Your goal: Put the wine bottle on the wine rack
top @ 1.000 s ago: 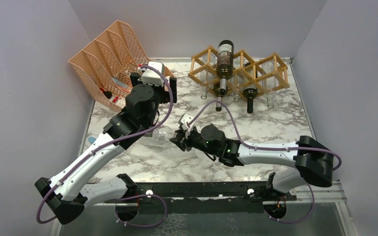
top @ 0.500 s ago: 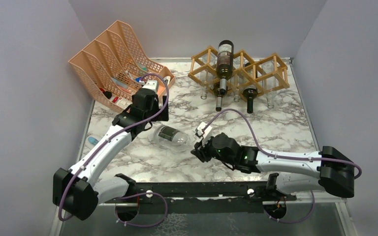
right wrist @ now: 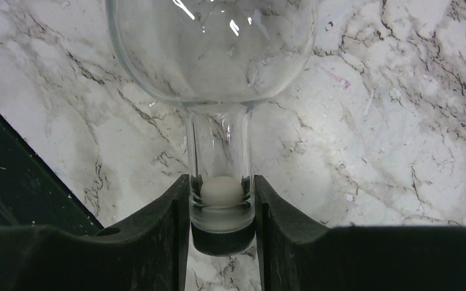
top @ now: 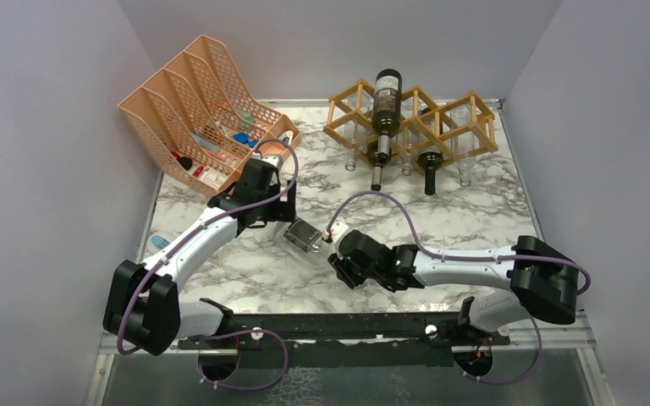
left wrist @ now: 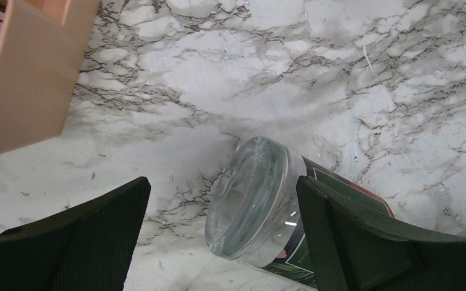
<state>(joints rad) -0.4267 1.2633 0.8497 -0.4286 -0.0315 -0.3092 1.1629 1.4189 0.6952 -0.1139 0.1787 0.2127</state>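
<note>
Wine bottle (top: 303,235) is clear glass with a dark label. It's lying on its side on the marble surface (top: 474,211), mid-front and between the two arms, nowhere near the rack. The base points toward the left arm and the neck toward the right arm.

Right end effector (right wrist: 221,209) is clamped on the very end of the neck, one finger on each side of the mouth with no gap visible. In the right wrist view the bottle body runs straight away from the fingers.

Left end effector (left wrist: 223,185) is spread wide around the base end of the bottle. The glass base sits between the fingers, closer to one of them. I can't tell if that finger touches the label side. The other finger is well off the glass, so nothing is gripped on this side.

I can't tell whether the bottle is fully resting on the surface or slightly lifted at the neck.

Wine rack (top: 453,114) is at the back right of the surface, well apart from the bottle. Dark bottles (top: 385,106) already sit in it, necks pointing forward. The peach file organizer (top: 195,93) is at the back left, just beyond the left arm's wrist.
</note>
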